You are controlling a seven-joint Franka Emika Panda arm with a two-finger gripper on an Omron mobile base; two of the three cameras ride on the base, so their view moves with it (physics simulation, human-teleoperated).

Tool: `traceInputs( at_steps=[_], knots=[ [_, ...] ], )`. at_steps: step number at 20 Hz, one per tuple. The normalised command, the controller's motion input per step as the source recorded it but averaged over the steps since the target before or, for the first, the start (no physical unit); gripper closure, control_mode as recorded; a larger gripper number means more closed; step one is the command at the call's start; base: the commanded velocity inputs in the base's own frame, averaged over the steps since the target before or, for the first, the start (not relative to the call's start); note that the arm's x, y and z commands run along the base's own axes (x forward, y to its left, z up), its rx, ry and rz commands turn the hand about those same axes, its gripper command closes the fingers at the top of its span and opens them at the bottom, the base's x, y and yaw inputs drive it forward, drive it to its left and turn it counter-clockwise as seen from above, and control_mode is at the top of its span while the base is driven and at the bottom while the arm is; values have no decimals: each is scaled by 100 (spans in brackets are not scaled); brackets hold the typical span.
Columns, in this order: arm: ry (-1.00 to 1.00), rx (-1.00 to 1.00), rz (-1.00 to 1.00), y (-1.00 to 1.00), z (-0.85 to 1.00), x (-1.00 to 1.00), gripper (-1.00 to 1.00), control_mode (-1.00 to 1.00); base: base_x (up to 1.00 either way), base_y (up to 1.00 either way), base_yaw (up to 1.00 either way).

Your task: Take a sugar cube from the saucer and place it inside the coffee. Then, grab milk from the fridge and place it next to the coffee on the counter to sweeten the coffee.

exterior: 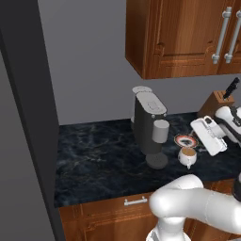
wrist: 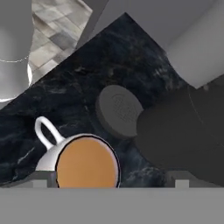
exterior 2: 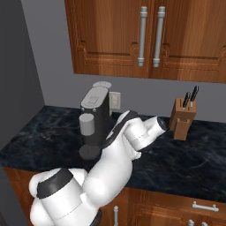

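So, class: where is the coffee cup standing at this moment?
In the left base view the coffee stands on the counter, just right of the grey coffee machine and in front of the saucer; the hand view looks down into it.

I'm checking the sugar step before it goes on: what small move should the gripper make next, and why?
Probably move over the saucer to pick up a sugar cube, as the gripper is open and empty. In the hand view the cup sits off to one side between the fingertips, and no cube can be made out. The saucer lies just behind the cup on the counter.
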Motion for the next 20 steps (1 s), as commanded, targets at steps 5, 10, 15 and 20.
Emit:
traceInputs(
  at_steps=[5, 10, 15, 20],
  knots=[
    [-7, -9, 4, 20, 55, -65, -100, -100, 0, 0, 0],
    [0, -23, 0, 68, 27, -47, -100, -100, 0, 0, 0],
    [0, -11, 4, 34, 40, -47, -100, -100, 0, 0, 0],
    [0, -17, 22, 60, 45, -32, -100, -100, 0, 0, 0]
  ],
)
